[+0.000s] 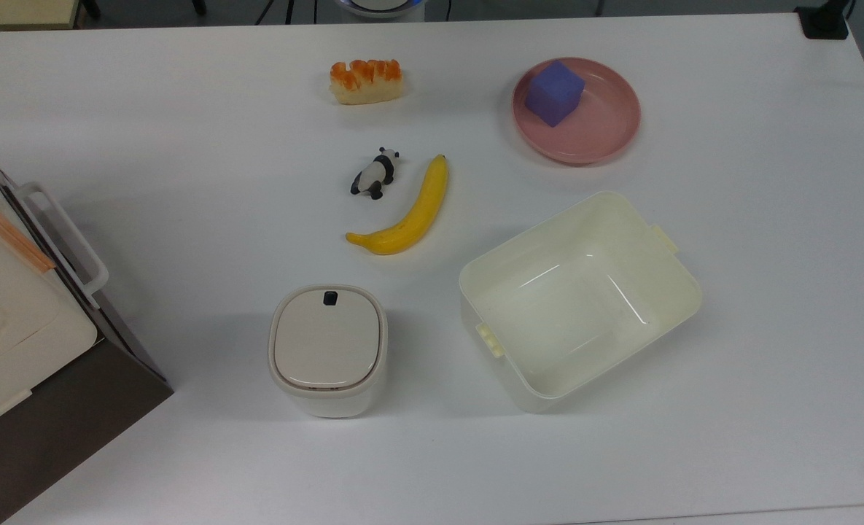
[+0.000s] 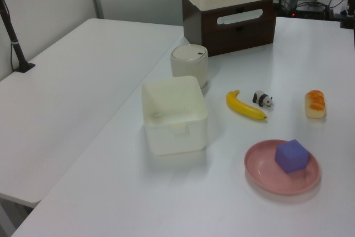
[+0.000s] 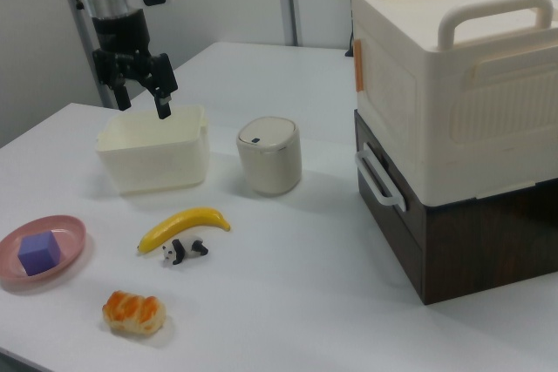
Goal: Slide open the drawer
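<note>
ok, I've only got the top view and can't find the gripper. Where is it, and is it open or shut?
Observer: The gripper is open and holds nothing. It hangs in the air at the right view's upper left, in front of the cream tub and well away from the drawer.
Operator: Drawer open at all?
Observer: No. In the left view its dark front sits flush with the cabinet, fully shut.
Operator: Handle clear to grab?
Observer: It looks so. In the right view the white loop handle stands proud of the front, with nothing touching it.
</note>
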`<state>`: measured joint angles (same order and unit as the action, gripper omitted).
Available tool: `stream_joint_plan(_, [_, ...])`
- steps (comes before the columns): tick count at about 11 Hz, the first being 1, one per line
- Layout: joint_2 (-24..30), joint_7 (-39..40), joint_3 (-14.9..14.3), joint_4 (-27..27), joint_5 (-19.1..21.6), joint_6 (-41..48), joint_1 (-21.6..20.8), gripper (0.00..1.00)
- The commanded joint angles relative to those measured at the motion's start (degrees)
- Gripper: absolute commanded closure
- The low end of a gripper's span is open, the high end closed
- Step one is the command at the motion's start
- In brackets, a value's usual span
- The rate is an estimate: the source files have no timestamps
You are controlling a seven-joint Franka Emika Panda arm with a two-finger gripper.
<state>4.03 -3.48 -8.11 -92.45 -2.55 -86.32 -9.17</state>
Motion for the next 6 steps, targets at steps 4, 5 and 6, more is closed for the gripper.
stream_joint_plan(4, [0.6,1.1,0.2,-0.2,0.7,2.7,-0.1,0.00])
stream_joint_plan(5, [0.6,1.3,0.2,0.0,0.7,2.7,-0.1,0.00])
stream_joint_plan(6, [0.5,1.5,0.2,0.0,0.7,2.6,-0.1,0.00])
